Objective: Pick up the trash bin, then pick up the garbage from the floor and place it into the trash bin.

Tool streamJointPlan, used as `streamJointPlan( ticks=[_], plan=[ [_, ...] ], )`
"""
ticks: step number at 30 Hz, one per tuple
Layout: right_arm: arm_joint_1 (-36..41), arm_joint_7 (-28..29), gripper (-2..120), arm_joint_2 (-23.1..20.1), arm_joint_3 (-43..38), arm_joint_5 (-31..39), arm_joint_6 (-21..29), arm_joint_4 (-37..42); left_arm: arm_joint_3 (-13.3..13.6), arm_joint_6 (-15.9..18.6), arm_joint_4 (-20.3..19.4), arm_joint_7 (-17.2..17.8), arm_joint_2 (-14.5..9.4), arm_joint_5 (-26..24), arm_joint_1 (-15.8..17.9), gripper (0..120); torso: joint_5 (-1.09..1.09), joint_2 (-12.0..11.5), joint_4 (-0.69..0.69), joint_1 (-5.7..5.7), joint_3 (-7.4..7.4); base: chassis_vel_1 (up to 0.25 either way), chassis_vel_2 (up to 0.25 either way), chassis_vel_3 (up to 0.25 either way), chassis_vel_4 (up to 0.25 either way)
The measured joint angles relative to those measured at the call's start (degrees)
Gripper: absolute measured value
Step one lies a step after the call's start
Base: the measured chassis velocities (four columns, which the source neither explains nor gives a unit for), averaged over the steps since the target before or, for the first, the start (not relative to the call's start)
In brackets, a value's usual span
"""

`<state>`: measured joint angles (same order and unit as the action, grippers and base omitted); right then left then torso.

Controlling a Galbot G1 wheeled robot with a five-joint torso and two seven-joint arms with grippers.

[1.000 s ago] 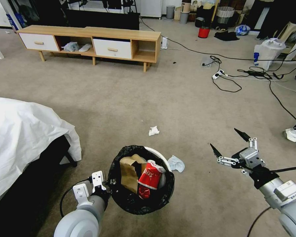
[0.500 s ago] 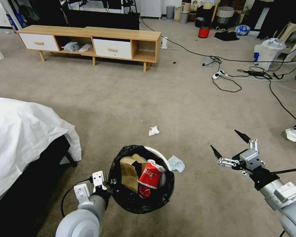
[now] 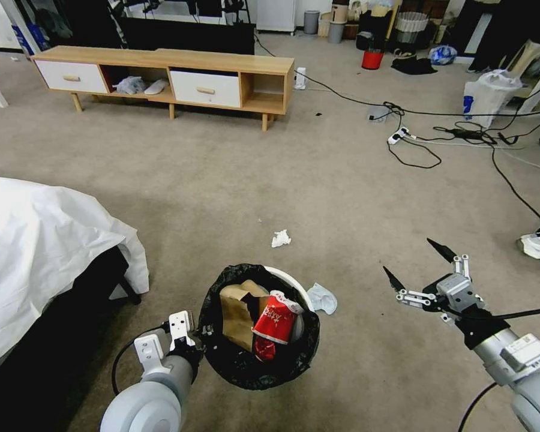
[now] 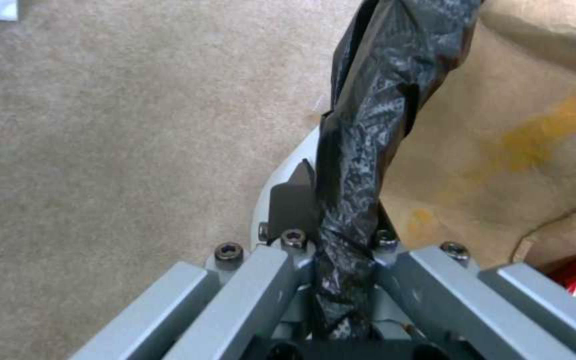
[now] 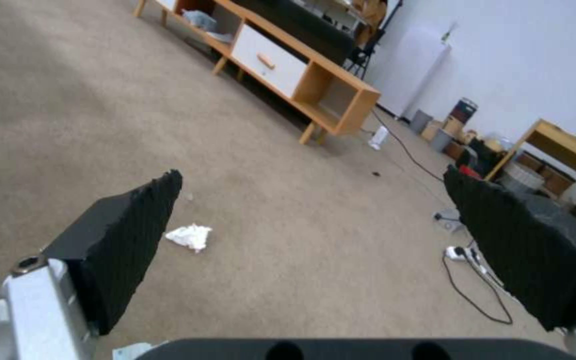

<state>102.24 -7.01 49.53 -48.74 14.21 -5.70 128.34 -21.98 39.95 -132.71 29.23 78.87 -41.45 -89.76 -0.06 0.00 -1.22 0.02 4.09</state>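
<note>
The right pincer [image 3: 416, 262], fingers spread wide apart, hangs over the beige carpet floor [image 3: 342, 198], with a crumpled white tissue [image 3: 280, 238] lying ahead to its left, beyond the black-lined white trash bin [image 3: 255, 327] whose rim the left pincer [image 3: 193, 343] clamps.

The room is bright with soft, even light. A dark shadow lies under the bed [image 3: 54, 240] at 8 o'clock. The head view bends at its edges. Both wrist views look blurry and grainy.

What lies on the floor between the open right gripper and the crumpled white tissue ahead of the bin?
Bare carpet between right gripper and tissue, per head view.
</note>
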Motion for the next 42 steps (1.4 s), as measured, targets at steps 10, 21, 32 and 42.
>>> streamJointPlan(
  ticks=[10,21,32,42],
  plan=[
    [0.01,-0.10,100,-0.23,0.17,0.15,0.00,0.03,-0.15,0.10,-0.16,0.07,-0.05,0.12,-0.06,1,0.00,0.00,0.00,0.00,0.00,0.036,0.034,0.038,0.036],
    [-0.22,-0.19,100,-0.29,0.42,0.21,0.05,-0.03,-0.25,0.02,-0.20,0.40,0.15,0.87,-0.32,1,0.00,0.00,0.04,0.00,0.01,0.054,0.066,0.056,0.058],
    [-0.54,-0.45,100,-0.51,0.67,0.34,0.11,-0.31,-0.56,-0.17,-0.19,0.70,0.44,0.48,-0.32,1,0.00,0.00,0.01,0.00,0.00,0.000,0.000,0.000,0.000],
    [-0.69,-0.48,100,-0.45,0.67,0.42,0.14,-0.45,-0.64,-0.50,0.28,0.59,0.62,1.40,0.01,1,0.00,0.00,0.00,0.00,0.00,0.000,0.000,0.000,0.000]
  ],
)
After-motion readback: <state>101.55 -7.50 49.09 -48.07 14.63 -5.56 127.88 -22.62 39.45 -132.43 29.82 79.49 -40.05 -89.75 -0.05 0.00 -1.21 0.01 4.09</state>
